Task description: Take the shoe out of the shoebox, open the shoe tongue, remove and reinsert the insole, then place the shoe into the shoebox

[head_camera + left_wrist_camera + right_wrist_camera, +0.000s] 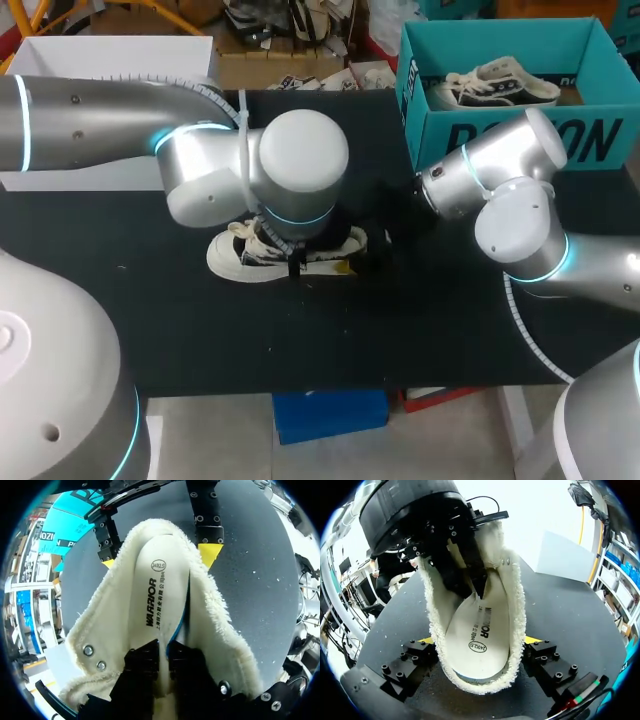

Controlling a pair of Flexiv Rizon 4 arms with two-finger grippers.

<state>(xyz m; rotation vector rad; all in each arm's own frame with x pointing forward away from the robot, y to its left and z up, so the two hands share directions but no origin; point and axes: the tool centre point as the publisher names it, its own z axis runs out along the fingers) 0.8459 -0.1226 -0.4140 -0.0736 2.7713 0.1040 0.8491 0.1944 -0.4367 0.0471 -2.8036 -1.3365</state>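
Observation:
A white fleece-lined shoe (240, 255) lies on the black table (200, 330), mostly under my left arm's wrist (300, 165). In the left wrist view my left gripper (162, 652) is inside the shoe (105, 625), shut on the edge of the white insole (150, 605). My right gripper (479, 641) clasps the shoe's heel (485, 682) from both sides, one yellow tip (534, 640) against each fleece edge. The right wrist view shows the left fingers (470, 580) pinching the insole (480, 640). The teal shoebox (560, 140) stands at the back right.
A second shoe (495, 85) lies inside the teal shoebox. A white box (100, 55) stands at the back left, beyond the left arm. My right arm's elbow (525, 230) sits in front of the shoebox.

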